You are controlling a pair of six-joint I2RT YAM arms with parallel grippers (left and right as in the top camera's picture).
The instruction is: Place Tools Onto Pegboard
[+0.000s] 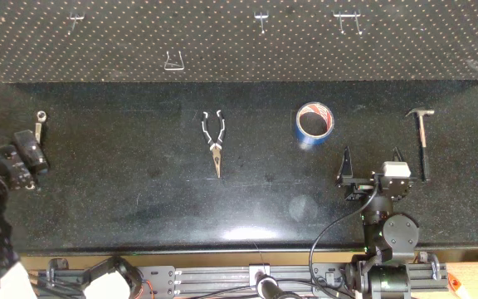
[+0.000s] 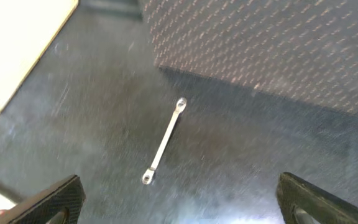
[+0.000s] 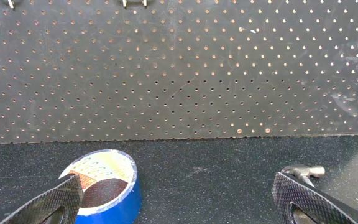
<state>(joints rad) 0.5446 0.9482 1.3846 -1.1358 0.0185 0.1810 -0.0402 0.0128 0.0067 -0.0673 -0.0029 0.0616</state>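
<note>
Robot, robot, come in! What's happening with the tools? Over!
Left gripper open by wrench. Right gripper open, near tape, hammer. Pliers on table too; pegboard hooks bare. Nothing blocking.

The light is soft and even, with no hard shadows. The black table (image 1: 139, 191) stays dark and the pegboard (image 1: 222, 41) looks a bit lighter. 1 dark strip of shadow lies where the pegboard meets the table. 1 faint shiny patch sits on the table near the front. In the left wrist view everything looks smeared, the wrench (image 2: 165, 140) glints, and a pale board (image 2: 17, 50) glows very bright. In the right wrist view the hammer (image 3: 303, 171) shines a little.
</note>
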